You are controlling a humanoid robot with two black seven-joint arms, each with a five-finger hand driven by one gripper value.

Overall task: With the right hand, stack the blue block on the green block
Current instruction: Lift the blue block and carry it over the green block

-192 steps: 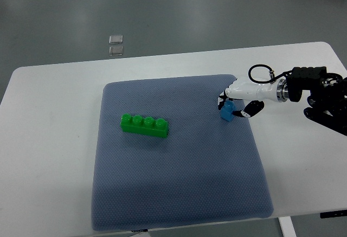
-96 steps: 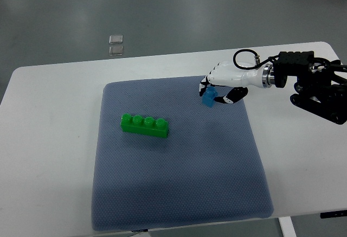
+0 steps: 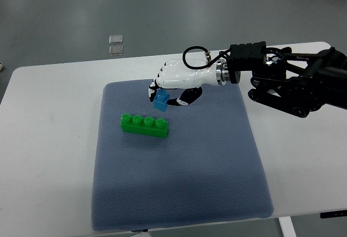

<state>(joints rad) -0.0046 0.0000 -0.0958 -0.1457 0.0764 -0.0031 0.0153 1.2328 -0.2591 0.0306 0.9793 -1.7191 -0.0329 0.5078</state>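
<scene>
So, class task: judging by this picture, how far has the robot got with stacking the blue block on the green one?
Done: the right hand grips the blue block, lifted off the mat. In hand: carrying it, just above-right of the green block. Left: lower it on and release.

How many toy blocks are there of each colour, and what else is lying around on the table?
Blue blocks: 1, the blue block held in the right hand
Green blocks: 1, the green block lying on the mat
Mats: 1, the grey-blue mat on the white table
Total: 3 things on the table
</scene>
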